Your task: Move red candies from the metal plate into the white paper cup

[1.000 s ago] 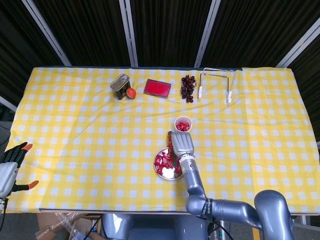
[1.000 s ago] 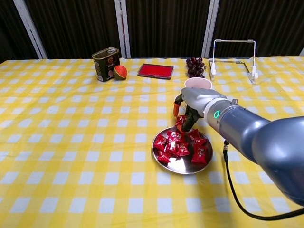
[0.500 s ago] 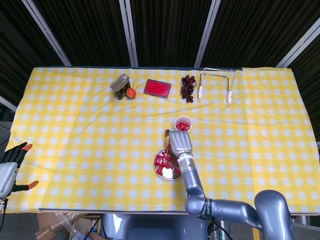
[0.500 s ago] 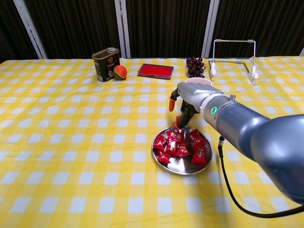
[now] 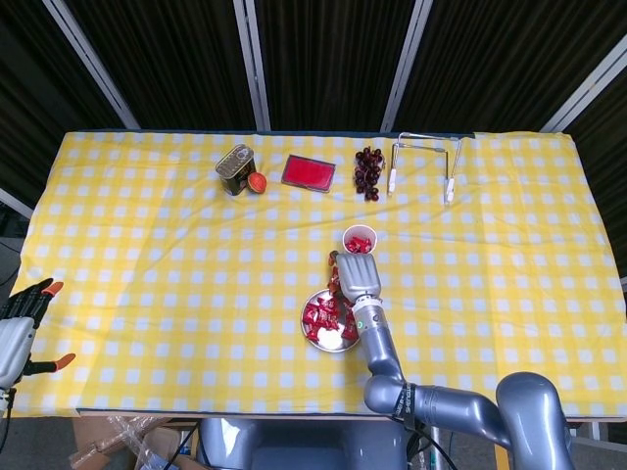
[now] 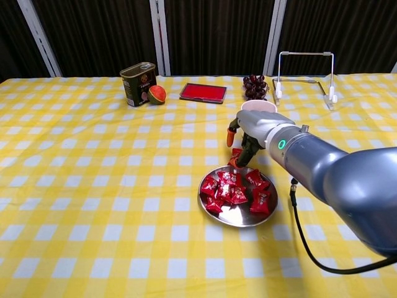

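The right hand (image 6: 248, 139) is held above the far rim of the metal plate (image 6: 238, 214), between the plate and the white paper cup (image 6: 258, 108). Its grey metallic arm enters from the lower right of the chest view, with a green indicator light near the wrist. The fingers are pointed down toward the plate, and a red candy (image 6: 236, 154) is seen by the orange tip of the thumb, not pinched, just above the plate's rim at about 12 o'clock. In the head view the right hand (image 5: 357, 276) is seen from above, covering the plate's upper right edge, with the cup just beyond it at 12 o'clock.

The left hand (image 5: 18, 328) is seen only in the head view, at the table's near left corner at about 8 o'clock, with its dark, orange-tipped fingers spread apart and nothing held.

The plate is round, shallow and shiny, and a heap of glossy red wrapped candies (image 6: 234, 187) is piled in it. The cup is a plain white cylinder, upright, with red pieces visible inside from above (image 5: 359, 246).

The table is covered by a yellow and white checked cloth (image 6: 93, 186), slightly creased. Along the far edge are set a rectangular olive tin (image 6: 138, 83), a small reddish round fruit (image 6: 156, 94) touching it, a flat red rectangular tray (image 6: 203, 92), a cluster of dark grapes (image 6: 255, 85), and a thin wire stand (image 6: 304, 74) with white-tipped feet.
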### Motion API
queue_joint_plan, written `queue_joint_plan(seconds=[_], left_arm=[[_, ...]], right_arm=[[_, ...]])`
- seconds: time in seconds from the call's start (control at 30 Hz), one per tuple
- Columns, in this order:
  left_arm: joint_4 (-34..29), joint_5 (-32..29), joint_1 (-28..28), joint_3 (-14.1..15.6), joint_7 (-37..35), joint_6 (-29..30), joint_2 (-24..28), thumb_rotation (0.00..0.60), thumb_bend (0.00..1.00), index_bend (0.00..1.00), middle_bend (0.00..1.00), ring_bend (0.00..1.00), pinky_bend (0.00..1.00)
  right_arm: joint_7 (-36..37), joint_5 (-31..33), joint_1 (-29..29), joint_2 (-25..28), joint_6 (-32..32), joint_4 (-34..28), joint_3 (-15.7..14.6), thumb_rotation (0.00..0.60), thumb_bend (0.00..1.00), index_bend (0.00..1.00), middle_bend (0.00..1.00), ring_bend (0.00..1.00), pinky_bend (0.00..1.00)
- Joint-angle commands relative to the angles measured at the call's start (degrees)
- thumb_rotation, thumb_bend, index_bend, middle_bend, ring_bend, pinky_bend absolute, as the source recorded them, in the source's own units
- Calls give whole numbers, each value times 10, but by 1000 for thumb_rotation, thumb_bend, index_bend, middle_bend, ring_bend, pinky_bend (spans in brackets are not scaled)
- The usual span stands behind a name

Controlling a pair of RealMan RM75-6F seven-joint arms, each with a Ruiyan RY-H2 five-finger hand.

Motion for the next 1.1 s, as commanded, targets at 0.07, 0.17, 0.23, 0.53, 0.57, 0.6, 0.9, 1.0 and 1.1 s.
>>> queue_joint_plan(seconds=[0.07, 0.17, 0.23, 0.53, 0.57, 0.6, 0.9, 1.0, 1.1], left_arm=[[0, -1, 0, 0, -1, 0, 0, 600, 27, 0, 0, 0, 0], [-1, 0, 0, 0, -2, -1, 1, 600, 27, 0, 0, 0, 0], [-1, 0, 0, 0, -2, -1, 1, 600, 27, 0, 0, 0, 0], [-1, 1, 0, 1, -3, -1, 1, 600, 27, 0, 0, 0, 0], [-2, 1, 0, 1, -3, -1, 1, 600, 27, 0, 0, 0, 0], [-2, 1, 0, 1, -3, -1, 1, 600, 28, 0, 0, 0, 0], [-2, 2, 0, 1, -3, 0, 1, 600, 27, 0, 0, 0, 0], [-2, 2, 0, 1, -3, 0, 1, 600, 27, 0, 0, 0, 0], [-2, 2, 0, 1, -2, 0, 1, 600, 27, 0, 0, 0, 0]], right_arm=[[0, 1, -1, -1, -2, 5, 0, 600, 371, 407, 868, 908, 1000], [0, 2, -2, -1, -3, 5, 0, 600, 372, 463, 868, 908, 1000], [0, 1, -3, -1, -3, 4, -1, 600, 377, 504, 868, 908, 1000], [1, -2, -8, 0, -2, -4, -4, 600, 466, 598, 868, 908, 1000], [1, -3, -8, 1, -1, -6, -3, 600, 469, 601, 868, 908, 1000], [1, -3, -8, 2, 0, -7, -3, 600, 470, 604, 868, 908, 1000], [0, -4, -10, 8, 3, -17, 0, 600, 501, 635, 868, 908, 1000], [-1, -3, -12, 10, 3, -18, -1, 600, 521, 647, 868, 908, 1000], [-1, -2, -13, 11, 3, -20, -1, 600, 531, 649, 868, 908, 1000]])
